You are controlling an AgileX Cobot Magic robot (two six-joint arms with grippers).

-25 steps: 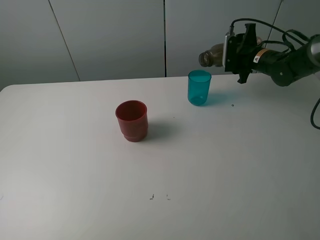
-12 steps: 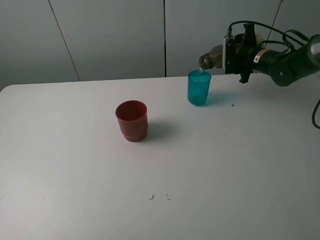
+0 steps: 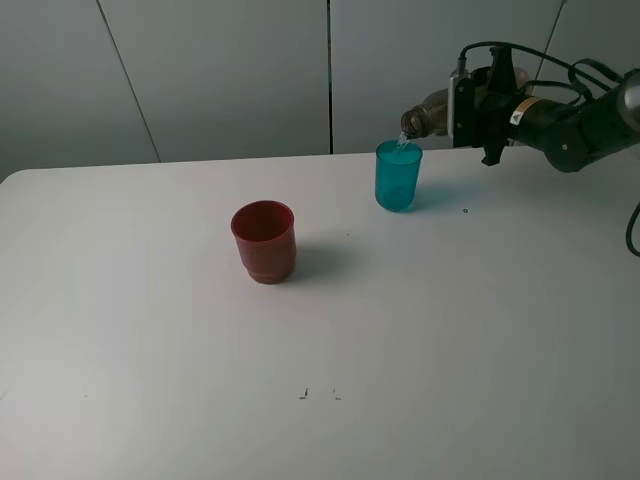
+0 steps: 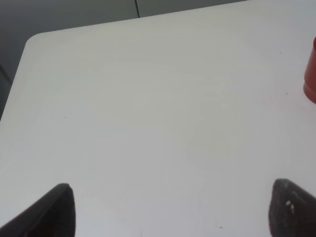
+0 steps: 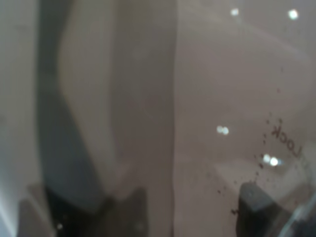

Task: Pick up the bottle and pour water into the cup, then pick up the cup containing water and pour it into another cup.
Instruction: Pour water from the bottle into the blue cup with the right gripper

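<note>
Pouring is what we've got: the right gripper [image 3: 462, 105] is clenched on the bottle [image 3: 425, 114], reaching in from the right side of the high view with black cables looping over the arm behind it. The bottle is tipped almost flat, with its neck pointing left and dipping a little. Its mouth sits just above the rim of the teal cup [image 3: 398, 176]. We can see a thin thread of water [image 3: 402, 146] dropping from the mouth into that cup. How full the cup is, we can't tell from here.

On the right wrist view we get nothing but the smoky brown wall of the bottle [image 5: 173, 98] pressed right up to the lens, dotted with bright glints.

Moving outward, the teal cup stands upright on the white bench [image 3: 450, 330], close to its far edge. The red cup [image 3: 264, 241] also stands upright, well apart from the teal one. It is nearer to us, off to the left and towards the middle of the bench.

Over on the other side, the left gripper [image 4: 175, 212] hangs above bare bench with its jaws spread wide and nothing between them. We catch just a sliver of the red cup [image 4: 311, 74] at the edge of that wrist view.
</note>
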